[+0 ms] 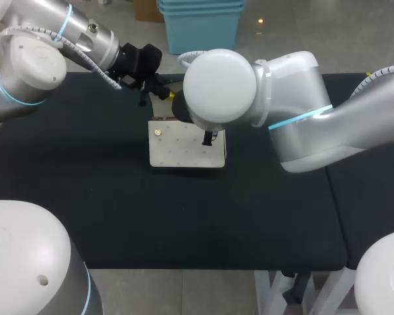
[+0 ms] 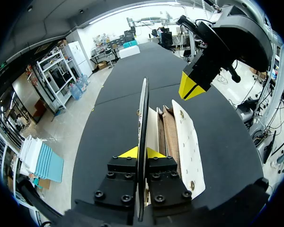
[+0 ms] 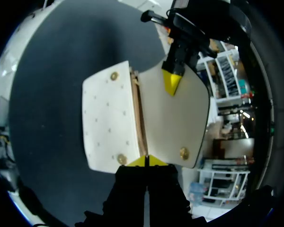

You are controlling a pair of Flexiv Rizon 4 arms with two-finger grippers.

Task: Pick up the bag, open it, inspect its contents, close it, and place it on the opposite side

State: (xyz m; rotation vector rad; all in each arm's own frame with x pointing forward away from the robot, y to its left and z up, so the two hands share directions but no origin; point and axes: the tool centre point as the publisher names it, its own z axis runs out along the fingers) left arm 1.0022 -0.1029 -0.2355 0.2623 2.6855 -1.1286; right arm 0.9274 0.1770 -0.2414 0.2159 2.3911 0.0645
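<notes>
The white bag [image 1: 184, 147] sits on the black table [image 1: 85, 197], about mid-table and toward the far edge. It is open, and a brown lining shows between its front and its raised flap [image 2: 143, 118]. The left gripper [image 2: 141, 152] pinches the flap's edge, one yellow tip on each side. The right gripper [image 3: 145, 161] is at the opposite end of the bag, just over the opening, with its tips pressed together; whether they pinch anything cannot be told
</notes>
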